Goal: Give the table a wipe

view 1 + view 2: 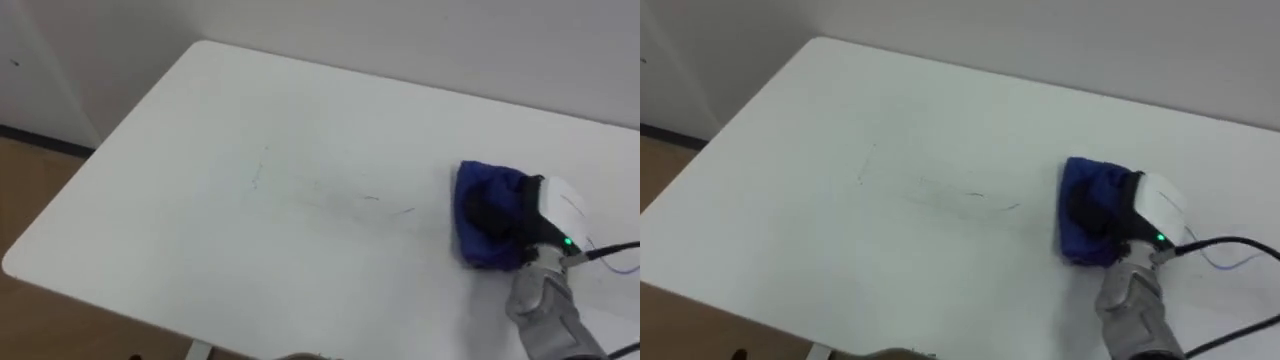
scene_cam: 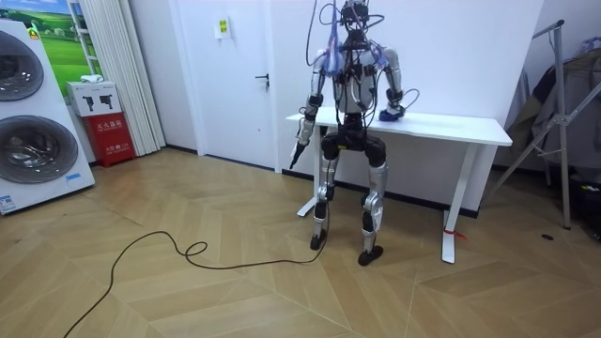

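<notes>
Left eye view: the right hand [image 1: 522, 215] sits on top of a bunched blue cloth [image 1: 478, 195] at the right of the white worktop [image 1: 200, 250]. Whether it grips the cloth or only presses it I cannot tell. Faint pen marks [image 1: 372, 198] lie to the cloth's left, so the wipe probably runs leftward

Room view: the robot stands at the worktop's long edge. Its left hand [image 2: 300, 136] hangs by the hip, grip unclear, so the right is nearer

Right eye view: the cloth is a soft, crumpled heap, the worktop smooth, matte and round-cornered
</notes>
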